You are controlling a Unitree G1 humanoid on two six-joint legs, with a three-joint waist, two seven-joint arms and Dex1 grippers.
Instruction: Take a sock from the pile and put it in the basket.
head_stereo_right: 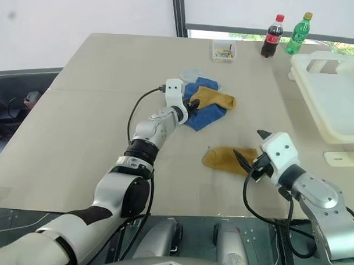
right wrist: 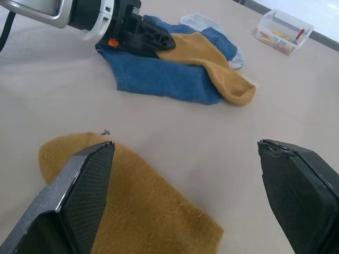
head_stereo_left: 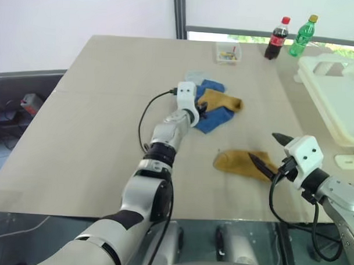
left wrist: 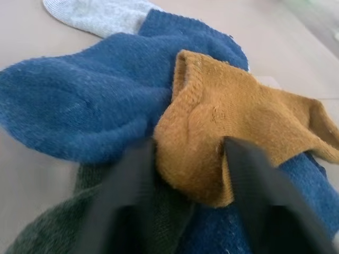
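The pile [head_stereo_left: 215, 107] lies mid-table: blue socks [left wrist: 79, 106], a mustard sock [left wrist: 233, 121], a dark green one [left wrist: 42, 233] and a pale one [left wrist: 95, 16]. My left gripper [left wrist: 188, 169] reaches into the pile, its fingers [right wrist: 153, 39] closing on the mustard sock's cuff. Another mustard sock [head_stereo_left: 237, 162] lies alone near the front edge. My right gripper [right wrist: 185, 164] hovers open just above and beside this lone sock, holding nothing. The cream-white basket [head_stereo_right: 317, 111] stands at the table's right edge.
A small clear box [head_stereo_left: 228, 52] with bits inside, a cola bottle [head_stereo_left: 277, 38] and a green bottle [head_stereo_left: 302, 35] stand at the back. A small white piece [head_stereo_left: 347, 162] lies in front of the basket. Bare tabletop [head_stereo_left: 96, 124] stretches to the left.
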